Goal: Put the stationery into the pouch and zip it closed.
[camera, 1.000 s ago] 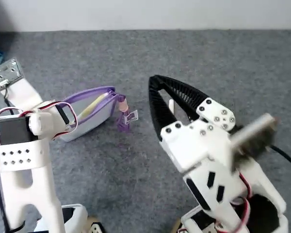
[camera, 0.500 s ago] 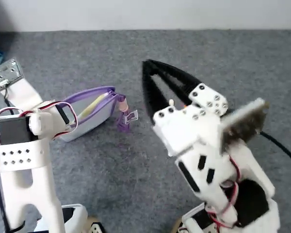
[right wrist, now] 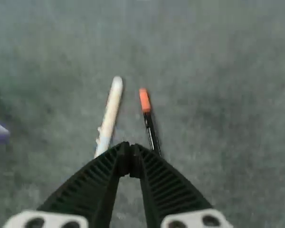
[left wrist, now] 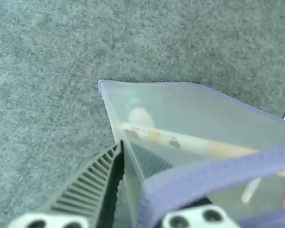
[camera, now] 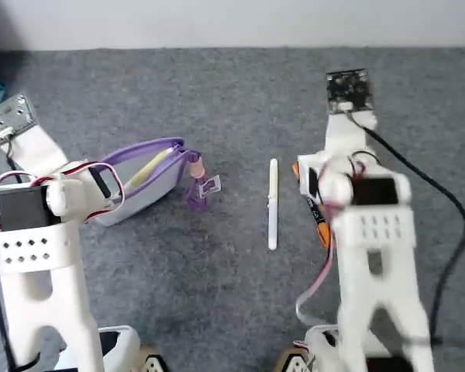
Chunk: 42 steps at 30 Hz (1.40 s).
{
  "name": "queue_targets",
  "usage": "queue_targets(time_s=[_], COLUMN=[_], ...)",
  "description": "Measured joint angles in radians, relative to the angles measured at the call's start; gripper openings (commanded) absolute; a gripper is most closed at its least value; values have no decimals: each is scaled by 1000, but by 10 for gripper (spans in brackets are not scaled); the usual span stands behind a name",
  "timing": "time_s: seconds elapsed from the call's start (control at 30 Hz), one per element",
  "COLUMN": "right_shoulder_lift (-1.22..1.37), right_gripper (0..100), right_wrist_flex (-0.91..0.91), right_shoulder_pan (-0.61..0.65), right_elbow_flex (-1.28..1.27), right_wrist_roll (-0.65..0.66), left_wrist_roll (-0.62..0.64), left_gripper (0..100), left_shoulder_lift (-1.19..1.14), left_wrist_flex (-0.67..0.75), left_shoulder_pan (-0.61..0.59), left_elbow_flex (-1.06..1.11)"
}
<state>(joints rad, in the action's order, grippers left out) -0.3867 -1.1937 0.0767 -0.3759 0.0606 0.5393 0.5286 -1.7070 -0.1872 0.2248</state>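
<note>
The translucent pouch (camera: 143, 184) with a purple zipper band lies open at the left of the grey mat. My left gripper (left wrist: 127, 156) is shut on the pouch's (left wrist: 180, 123) end wall. Through that wall show a yellow pencil (left wrist: 194, 142) and a white item (left wrist: 138, 114) inside. A white pen (camera: 273, 203) lies mid-mat, with an orange-capped black pen (camera: 319, 221) just to its right, partly under my right arm (camera: 364, 205). My right gripper (right wrist: 129, 160) hangs shut and empty, just short of the white pen (right wrist: 109, 114) and the orange-capped pen (right wrist: 147, 114).
The pouch's purple zipper pull with a small tag (camera: 201, 187) lies on the mat beside the pouch's open end. A white wall (camera: 232, 23) bounds the mat at the back. Bare mat stretches between the pouch and the pens.
My right arm, raised near the high camera with its jaws shut, has dropped to stand over the two pens. The left arm and the pouch have not moved.
</note>
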Motion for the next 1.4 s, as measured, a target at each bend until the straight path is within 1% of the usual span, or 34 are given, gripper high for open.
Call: queue_targets(time_s=[0.07, 0.13, 0.27, 0.47, 0.6, 0.73, 0.9, 0.97, 1.07, 1.13, 1.23, 1.4], right_shoulder_lift=[124, 238, 453, 746, 878, 965, 1085, 1115, 1134, 1135, 1128, 1031], right_gripper=[236, 274, 255, 213, 213, 213, 203, 146, 6, 28, 5, 8], right_wrist_flex=[-29, -60, -78, -83, -132, -167, -172, -172, -175, -175, -193, -276], right_shoulder_pan=[-3, -3, -3, -3, -2, 18, 12, 14, 9, 6, 9, 23], right_elbow_flex=[54, 130, 308, 531, 640, 726, 799, 813, 822, 832, 832, 830], right_wrist_roll=[0, 0, 0, 86, 110, 114, 115, 123, 144, 150, 152, 152], left_wrist_roll=[0, 0, 0, 0, 0, 0, 0, 0, 0, 0, 0, 0], left_gripper=[12, 12, 12, 12, 12, 12, 12, 12, 12, 12, 12, 12], left_shoulder_lift=[0, 0, 0, 0, 0, 0, 0, 0, 0, 0, 0, 0], left_wrist_flex=[0, -2, -9, -9, -9, -9, -9, -9, -9, -9, -9, -9], left_shoulder_pan=[0, 0, 0, 0, 0, 0, 0, 0, 0, 0, 0, 0], left_elbow_flex=[0, 0, 0, 0, 0, 0, 0, 0, 0, 0, 0, 0])
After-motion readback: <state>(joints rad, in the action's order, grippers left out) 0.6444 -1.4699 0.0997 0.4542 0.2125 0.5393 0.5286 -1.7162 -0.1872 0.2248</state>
